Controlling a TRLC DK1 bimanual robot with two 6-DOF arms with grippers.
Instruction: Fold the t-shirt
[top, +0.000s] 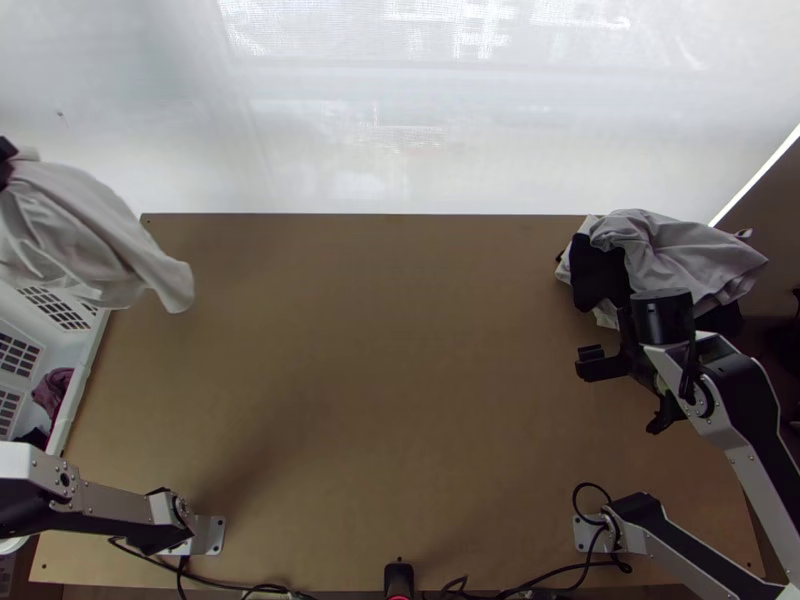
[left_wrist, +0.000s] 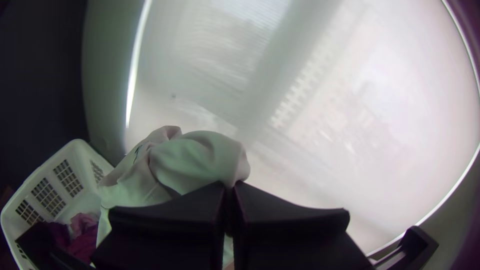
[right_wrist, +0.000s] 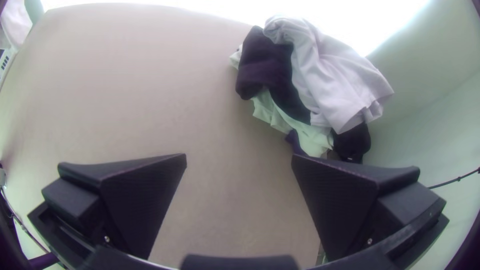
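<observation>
Your left gripper (top: 6, 165) is at the top view's left edge, beyond the counter's (top: 380, 350) far left corner. Its fingers are clenched on the pale t-shirt (top: 85, 230), which hangs from them bunched and creased, not laid out. You can't tell which part of it they grip. In the top view, the loose end of the t-shirt overlaps that far left corner, and the rest overlaps the white basket (top: 79, 390) beside the counter's left side. You can't tell whether the cloth touches either one.

Your right gripper (top: 592, 363) is over the right part of the counter, on the near side of a pile of clothes (top: 665, 250). Its fingers are released, spread wide with nothing between them. The pile sits heaped at the counter's far right corner, a pale grey garment (right_wrist: 335, 75) on top and black and whitish cloth under and beside it.

Inside the basket you have a maroon garment (top: 52, 390). A pale, see-through screen (top: 400, 120) stands behind the counter's far edge, and black cables (top: 225, 584) run along the near edge.
</observation>
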